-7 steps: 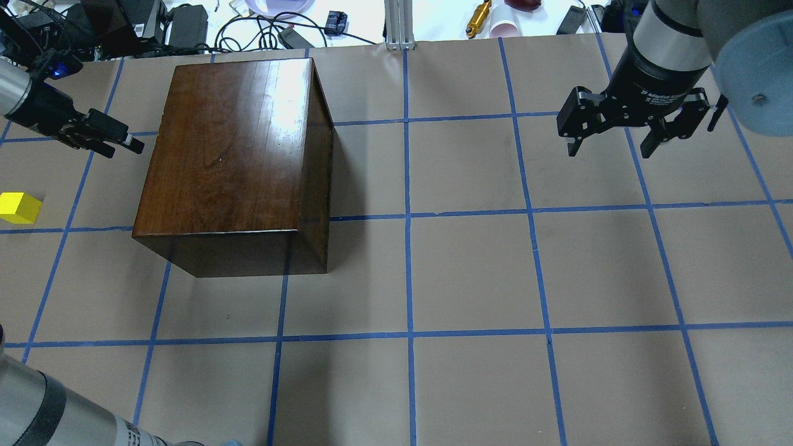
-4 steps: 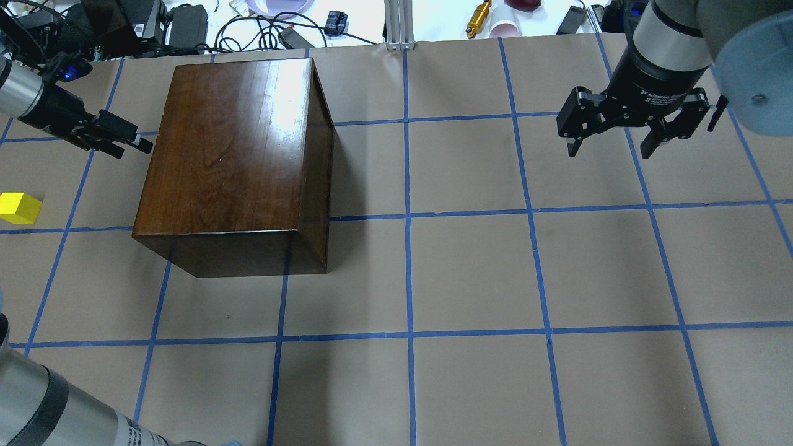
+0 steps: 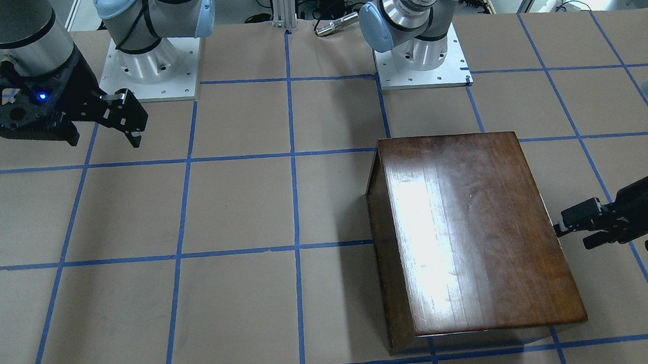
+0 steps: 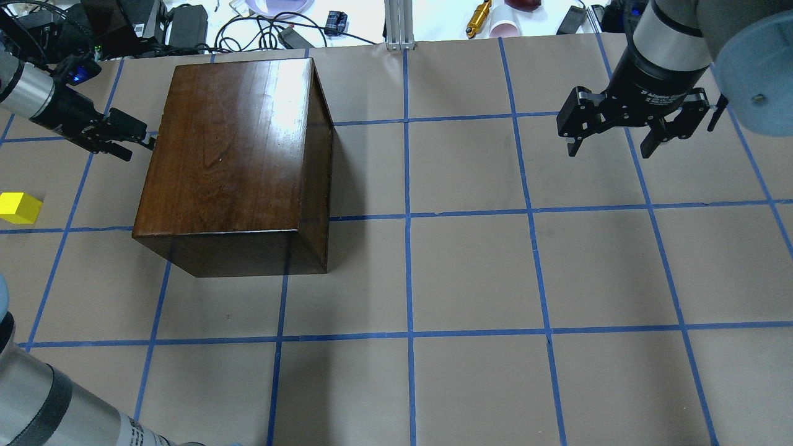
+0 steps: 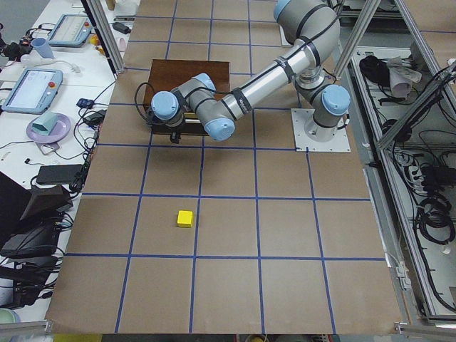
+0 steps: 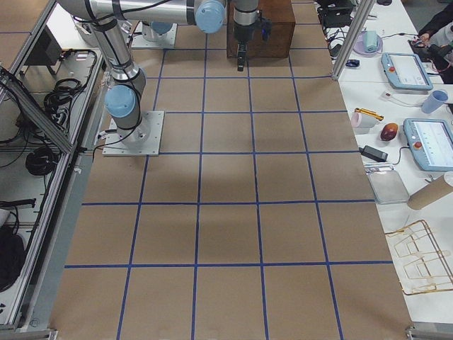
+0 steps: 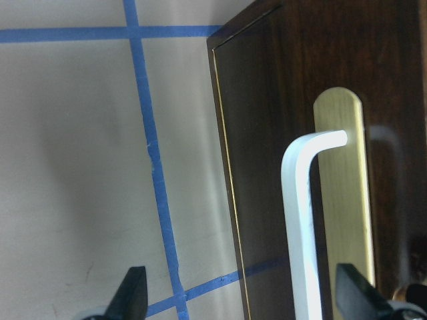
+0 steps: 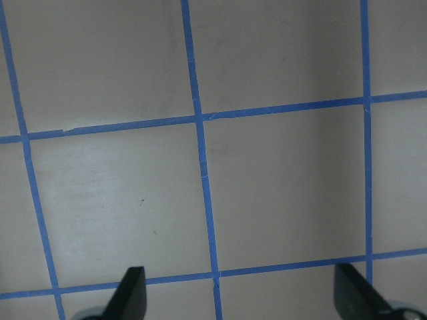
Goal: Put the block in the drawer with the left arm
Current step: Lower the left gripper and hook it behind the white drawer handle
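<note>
The yellow block [image 4: 18, 207] lies on the table at the far left, also seen in the exterior left view [image 5: 186, 218]. The dark wooden box [image 4: 235, 142] stands left of centre. Its drawer front [image 7: 267, 167] is shut and carries a bent silver handle [image 7: 300, 220] on a brass plate. My left gripper [image 4: 137, 146] is open and empty at the box's left face, fingertips almost at the drawer front [image 3: 572, 233]. In the left wrist view its fingers [image 7: 133, 297] flank the handle. My right gripper [image 4: 610, 148] is open and empty, hovering at the far right.
Cables, power bricks and small items lie beyond the table's far edge [image 4: 248, 25]. Blue tape marks a grid on the brown table [image 4: 471, 272]. The right gripper's wrist view shows only bare table [image 8: 280, 187].
My left gripper has moved slightly right, from just left of the box to right at the box's left face. The block, the box and the right arm have not moved.
</note>
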### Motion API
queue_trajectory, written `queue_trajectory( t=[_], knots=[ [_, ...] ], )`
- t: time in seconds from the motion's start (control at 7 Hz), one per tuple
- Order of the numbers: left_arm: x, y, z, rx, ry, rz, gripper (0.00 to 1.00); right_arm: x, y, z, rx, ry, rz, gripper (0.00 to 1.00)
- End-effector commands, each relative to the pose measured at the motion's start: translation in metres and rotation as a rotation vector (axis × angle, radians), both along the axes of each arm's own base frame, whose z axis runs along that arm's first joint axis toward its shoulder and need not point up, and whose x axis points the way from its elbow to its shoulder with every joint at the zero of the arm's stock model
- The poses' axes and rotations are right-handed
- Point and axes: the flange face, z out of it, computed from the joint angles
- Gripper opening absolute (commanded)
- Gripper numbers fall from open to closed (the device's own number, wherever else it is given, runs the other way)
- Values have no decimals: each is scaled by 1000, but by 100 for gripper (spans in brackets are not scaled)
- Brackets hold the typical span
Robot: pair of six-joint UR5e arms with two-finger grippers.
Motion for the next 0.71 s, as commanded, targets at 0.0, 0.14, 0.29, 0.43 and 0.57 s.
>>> queue_trajectory(
  t=[0.0, 0.14, 0.29, 0.43, 0.57],
  knots=[
    [-2, -1, -5, 11, 2, -1, 100, 0, 0, 0, 0, 0, 0, 100],
    [-1, -2, -9, 14, -1, -4, 100, 0, 0, 0, 0, 0, 0, 100],
    [1, -2, -14, 22, -1, -7, 100, -1, 0, -1, 1, 0, -2, 100],
    [2, -3, -17, 29, -2, -6, 100, 0, 0, 0, 0, 0, 0, 100],
    [2, -2, -18, 36, -8, -9, 100, 0, 0, 0, 0, 0, 0, 100]
  ],
)
